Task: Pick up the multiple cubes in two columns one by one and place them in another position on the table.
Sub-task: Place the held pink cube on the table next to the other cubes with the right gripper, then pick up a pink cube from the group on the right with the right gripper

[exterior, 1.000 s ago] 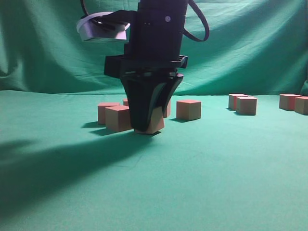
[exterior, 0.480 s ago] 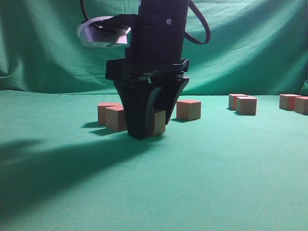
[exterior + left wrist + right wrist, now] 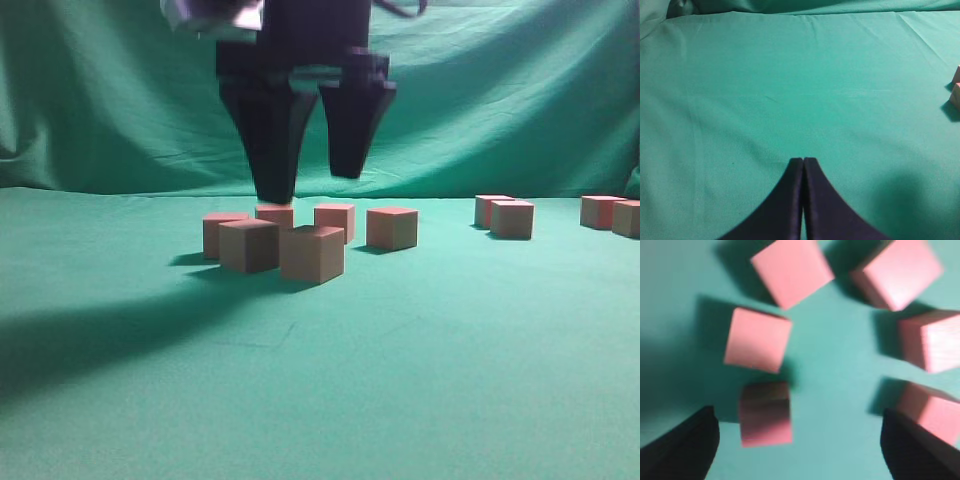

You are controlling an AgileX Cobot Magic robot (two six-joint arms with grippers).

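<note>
Several pinkish-red cubes with tan sides stand on the green table [image 3: 420, 370]. In the left-centre group, the front cube [image 3: 312, 253] rests free on the cloth. My right gripper [image 3: 310, 185] hangs open above this group, holding nothing. From the right wrist view, the nearest cube [image 3: 765, 412] lies below, just inside the left finger of the open right gripper [image 3: 799, 440], with other cubes [image 3: 757, 339] around it. My left gripper [image 3: 803, 161] is shut and empty over bare cloth. Two cubes [image 3: 956, 95] peek in at that view's right edge.
Two pairs of cubes stand apart at the right, one pair [image 3: 512, 218] mid-right and one [image 3: 600, 211] at the far right edge. A wrinkled green backdrop [image 3: 520, 90] rises behind the table. The arm's shadow falls on the cloth at left.
My right gripper has opened, let go of the front cube and risen well above the group. The cube now stands on the table by itself.
</note>
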